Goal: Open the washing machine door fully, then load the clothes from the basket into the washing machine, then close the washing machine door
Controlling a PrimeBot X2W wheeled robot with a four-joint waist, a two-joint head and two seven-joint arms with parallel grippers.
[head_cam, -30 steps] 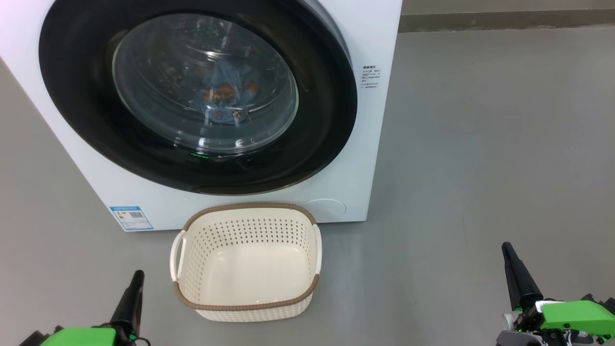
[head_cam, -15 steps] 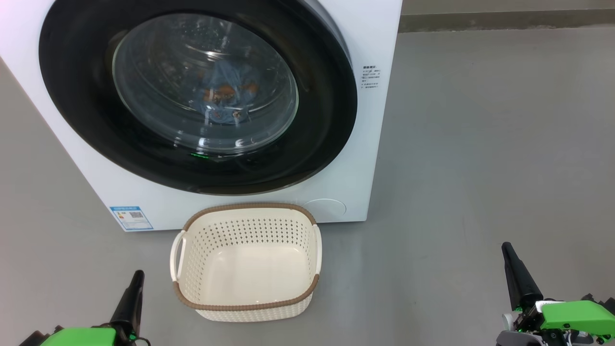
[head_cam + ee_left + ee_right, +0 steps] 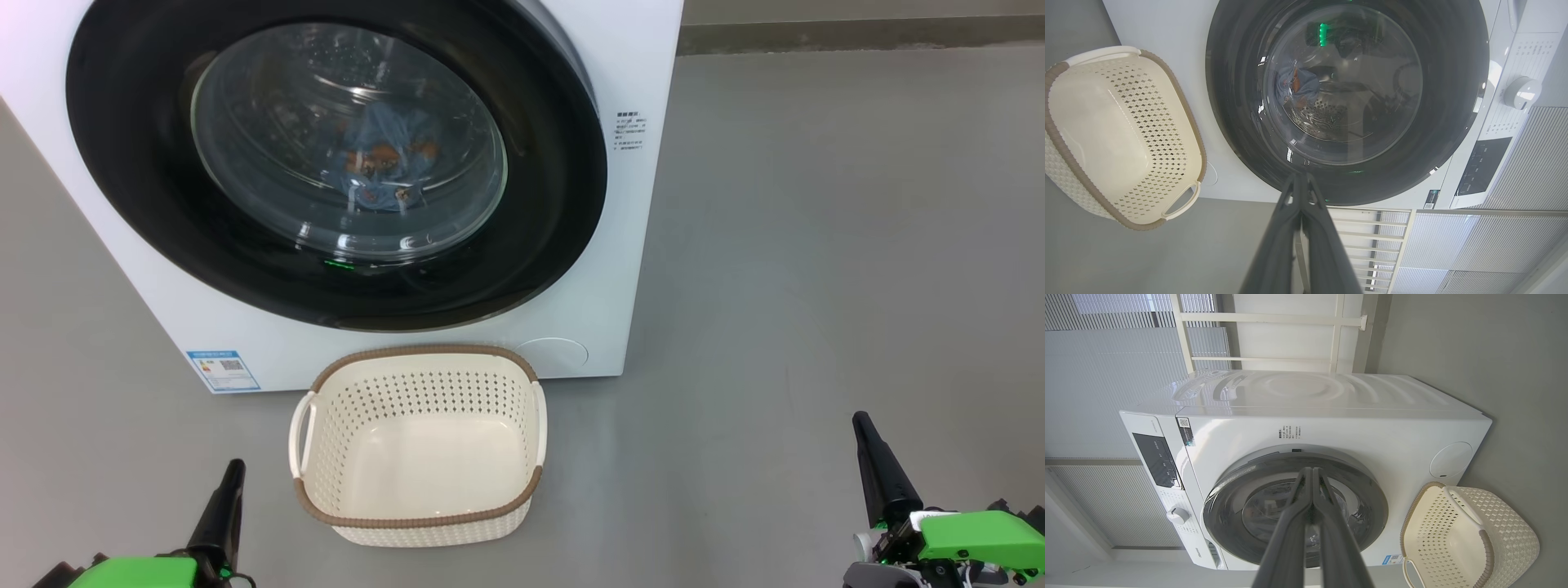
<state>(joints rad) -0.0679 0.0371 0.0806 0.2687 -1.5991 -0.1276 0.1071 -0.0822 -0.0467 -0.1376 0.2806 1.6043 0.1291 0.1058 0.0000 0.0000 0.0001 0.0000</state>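
Big white boxy washing machine (image 3: 629, 65) stands on grey floor (image 3: 816, 245). Round glossy black-rimmed glass door (image 3: 131, 188) looks shut on front. Light blue clothes (image 3: 384, 155) with orange-brown bears lie inside drum, behind glass, blurry. Small cream plastic basket (image 3: 416, 520) with brown rim sits on floor just in front of machine. Left gripper (image 3: 234, 467) low, near basket's left side, fingers pressed together, gripping nothing. Right gripper (image 3: 860, 421) well off to right, fingers pressed together, gripping nothing.
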